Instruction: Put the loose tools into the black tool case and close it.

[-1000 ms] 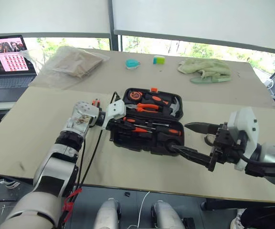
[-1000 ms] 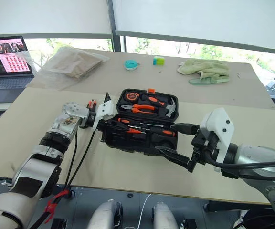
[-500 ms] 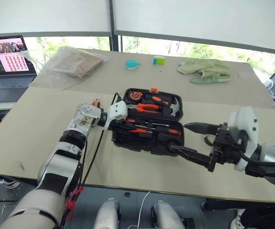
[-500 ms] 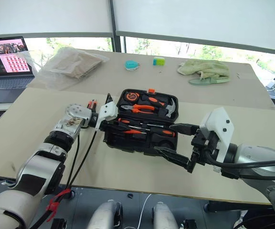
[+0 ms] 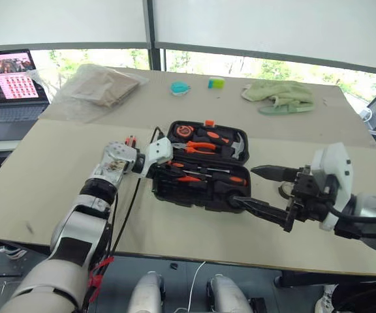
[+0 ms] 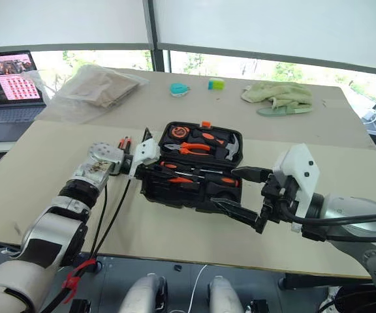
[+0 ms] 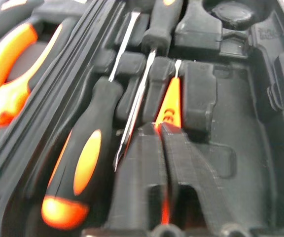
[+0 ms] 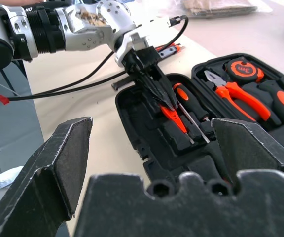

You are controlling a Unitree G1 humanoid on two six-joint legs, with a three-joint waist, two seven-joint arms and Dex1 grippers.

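Note:
The black tool case (image 5: 200, 199) lies open in mid-table, its lid holding pliers, a hammer and a tape measure. Two orange-and-black screwdrivers (image 7: 80, 163) rest in the base slots. Beside them the slim orange tester screwdriver (image 7: 170, 101) lies in its groove. My left gripper (image 8: 167, 102) reaches into the case's left end. Its fingers (image 7: 142, 168) stand only a narrow slit apart over the tester's handle end. My right gripper (image 5: 242, 186) hovers wide open at the case's front right corner, with nothing between its fingers. A round black roll (image 5: 230, 190) sits in the base near it.
A laptop (image 5: 8, 85) stands at the far left and a plastic bag (image 5: 103, 85) behind the case. A teal object (image 5: 180, 87), a small green block (image 5: 216, 82) and a green towel (image 5: 279, 94) lie along the back. A black cable (image 5: 126, 208) hangs from my left wrist.
My left gripper has shifted slightly rightward at the case's left end, and its fingers have loosened a little. The right gripper has stayed put, wide open.

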